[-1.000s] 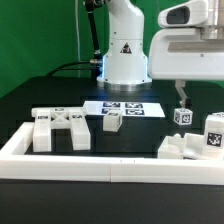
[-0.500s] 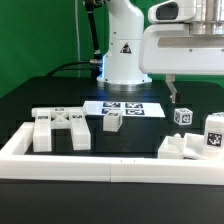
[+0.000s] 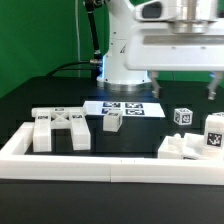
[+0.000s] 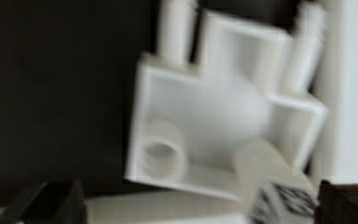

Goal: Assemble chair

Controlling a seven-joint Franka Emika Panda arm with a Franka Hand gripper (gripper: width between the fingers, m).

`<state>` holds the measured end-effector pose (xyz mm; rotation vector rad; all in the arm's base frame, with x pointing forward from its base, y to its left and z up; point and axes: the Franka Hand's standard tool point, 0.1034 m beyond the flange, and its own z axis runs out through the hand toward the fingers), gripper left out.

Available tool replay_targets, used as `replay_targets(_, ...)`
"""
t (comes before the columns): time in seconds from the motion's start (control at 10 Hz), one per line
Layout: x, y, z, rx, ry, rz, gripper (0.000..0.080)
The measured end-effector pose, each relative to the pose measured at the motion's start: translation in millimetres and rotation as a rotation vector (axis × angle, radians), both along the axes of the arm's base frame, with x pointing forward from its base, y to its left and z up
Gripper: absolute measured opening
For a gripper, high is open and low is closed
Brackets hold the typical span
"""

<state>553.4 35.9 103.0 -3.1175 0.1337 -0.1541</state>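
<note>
The chair lies in loose white tagged pieces. A wide flat piece (image 3: 62, 126) sits at the exterior view's left, with a small block (image 3: 112, 121) beside it. A small cube (image 3: 182, 116), a taller tagged block (image 3: 213, 135) and a low stepped piece (image 3: 180, 147) lie at the right. My gripper (image 3: 182, 82) hangs open above the right-hand pieces, touching none of them. The wrist view is blurred. It shows a white piece with a round hole (image 4: 211, 120) and a tagged block (image 4: 286, 192) below my open gripper (image 4: 197, 205), with nothing between the dark fingertips (image 4: 51, 200).
The marker board (image 3: 125, 107) lies flat behind the pieces, in front of the arm's white base (image 3: 125, 60). A long low white border rail (image 3: 100, 165) runs along the front and up the left side. A green backdrop stands behind the table.
The gripper has shifted toward the exterior view's left, and it now looks larger in the frame. Its jaws stayed open. No chair piece has moved.
</note>
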Motion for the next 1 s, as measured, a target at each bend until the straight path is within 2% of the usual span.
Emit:
replay_targets(0.2, -13.6, -41.8, -8.6, -0.009, -0.007, -0.012, 0.0649)
replay_targets(0.3, -12.8, -54.0, -9.4, -0.014, -0.010, -0.014, 0.0649)
replay_targets(0.7, -15.6, -55.1, -11.2, -0.013, -0.005, -0.014, 0.0649)
replay_targets(0.9, -47.1, -87.0, -27.5, -0.014, 0.037, -0.085, 0.0649)
replay_targets(1.0, -62.4, -96.2, -35.8, -0.016, 0.056, -0.110, 0.0649)
